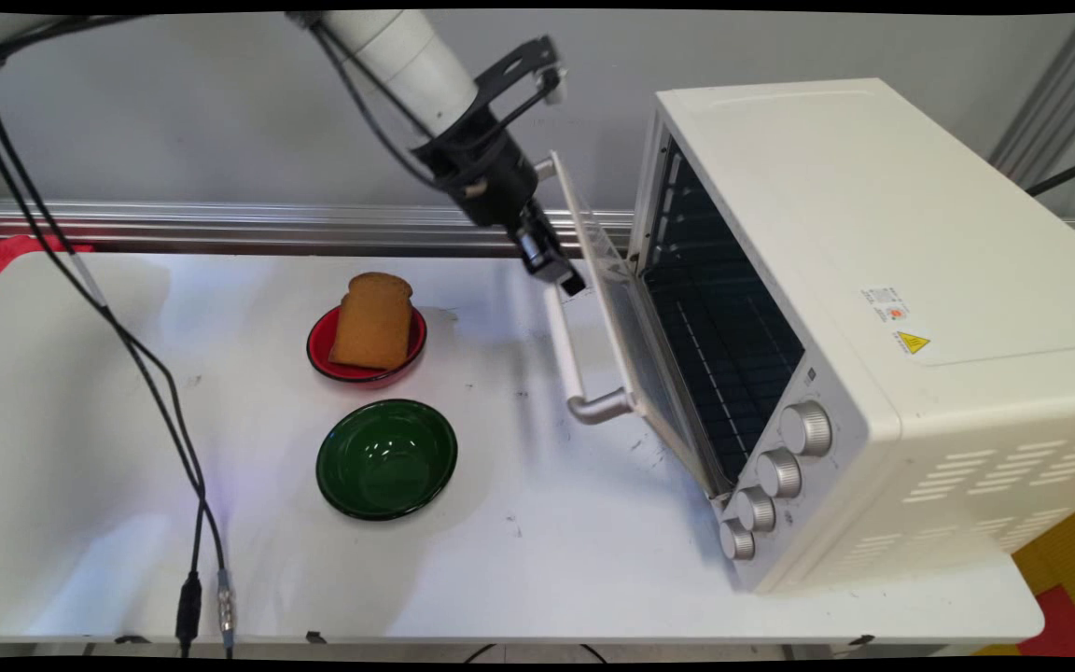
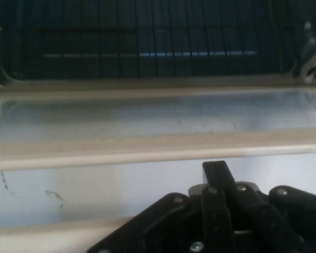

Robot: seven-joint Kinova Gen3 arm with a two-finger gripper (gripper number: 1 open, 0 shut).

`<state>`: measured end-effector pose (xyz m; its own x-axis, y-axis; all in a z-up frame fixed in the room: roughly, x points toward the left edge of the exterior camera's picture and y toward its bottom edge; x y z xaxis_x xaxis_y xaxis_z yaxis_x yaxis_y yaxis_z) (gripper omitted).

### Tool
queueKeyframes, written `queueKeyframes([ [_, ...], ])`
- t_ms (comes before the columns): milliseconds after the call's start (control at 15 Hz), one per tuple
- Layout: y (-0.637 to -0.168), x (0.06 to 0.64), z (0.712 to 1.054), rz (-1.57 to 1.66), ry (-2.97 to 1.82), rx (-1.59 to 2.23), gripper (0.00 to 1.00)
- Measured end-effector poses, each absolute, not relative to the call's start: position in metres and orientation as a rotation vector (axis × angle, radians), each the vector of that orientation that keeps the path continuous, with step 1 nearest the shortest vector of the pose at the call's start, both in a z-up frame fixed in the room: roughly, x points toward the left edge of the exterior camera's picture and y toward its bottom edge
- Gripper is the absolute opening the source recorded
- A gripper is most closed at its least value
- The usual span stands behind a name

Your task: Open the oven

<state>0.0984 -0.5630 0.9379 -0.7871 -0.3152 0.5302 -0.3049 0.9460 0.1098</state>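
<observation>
2 fingers (image 2: 215, 179) of the gripper (image 1: 567, 276) sit pressed together, nothing between them. The tips are in the gap between handle (image 1: 564, 347) and door (image 1: 617, 308), near the handle's middle. Contact with either: cannot tell.

Hand view:
- The handle (image 2: 42, 232) is the pale bar just behind the fingertips, toward the linkage.
- The door (image 2: 147, 113) lies just ahead of the tips, cream top rail first, then the glass pane.
- Beyond the glass is the dark cavity with a wire rack (image 2: 147, 47).

Main view, going outward from the fingers:
- The door stands partly open, hinged at the bottom and tilted away from the oven (image 1: 873, 280), top edge leaning toward the gripper.
- The handle runs along the door's outer face, on 2 brackets, the near bracket well away from the fingers.
- The oven is cream, on the far side of the door from the fingers. 4 silver knobs (image 1: 780, 471) run down its front at the end farthest from the tips.
- On the handle side, well apart from the fingers, a red bowl (image 1: 323, 359) holds 1 slice of toast (image 1: 372, 322), leaning upright.
- A green bowl (image 1: 386, 459) stands farther still, just beside the red bowl, not touching it.
- All rest on a white table (image 1: 547, 560).
- 2 black cables (image 1: 155, 392) hang from the arm, far from the fingers.
</observation>
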Motion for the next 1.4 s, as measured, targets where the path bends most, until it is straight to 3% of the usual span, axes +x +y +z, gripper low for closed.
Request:
queueKeyframes([
  [1400,-0.531,0.182,0.849,0.038,-2.545,0.255,0.00],
])
